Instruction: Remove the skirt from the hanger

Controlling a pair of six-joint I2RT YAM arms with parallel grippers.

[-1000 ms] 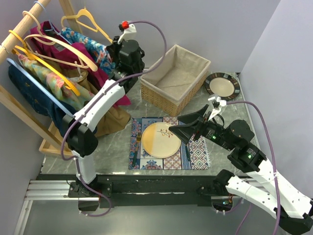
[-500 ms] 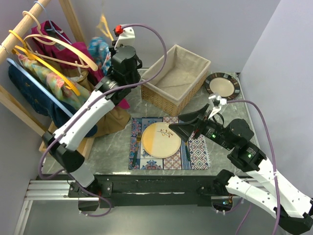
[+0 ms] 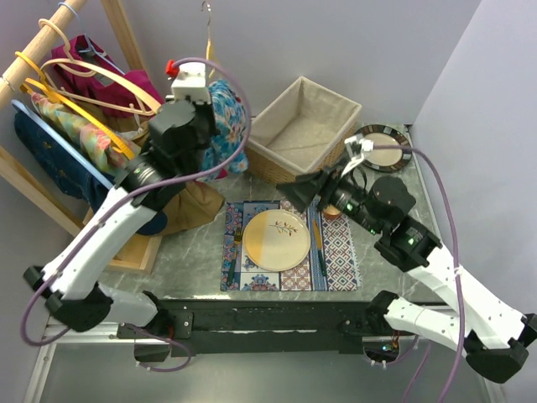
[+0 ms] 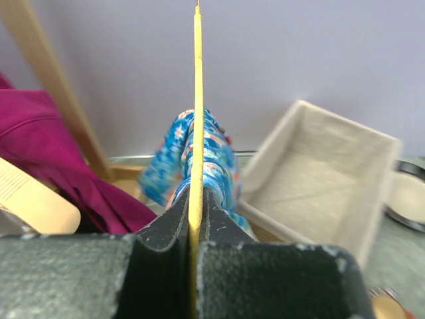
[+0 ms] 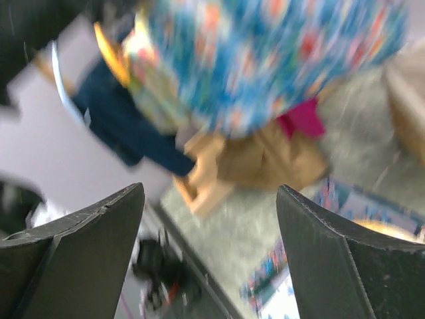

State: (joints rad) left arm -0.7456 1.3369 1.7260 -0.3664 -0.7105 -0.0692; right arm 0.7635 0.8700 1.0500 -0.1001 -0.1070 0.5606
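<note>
The skirt is blue with a floral print and hangs on a yellow hanger, held up in the air off the rail, left of the basket. My left gripper is shut on the hanger's lower part. In the left wrist view the hanger runs edge-on up from between the shut fingers of the left gripper, with the skirt draped behind it. My right gripper stands open just right of the skirt's hem. In the blurred right wrist view the skirt hangs above the empty gap of the right gripper.
A wooden rack at the left carries several more garments on hangers. A lined wicker basket stands at the back. A plate rests on a patterned placemat. A striped dish sits at the back right.
My left arm has lifted the hanger with the skirt off the rail and swung it right. My right arm has moved up and left toward the skirt.
</note>
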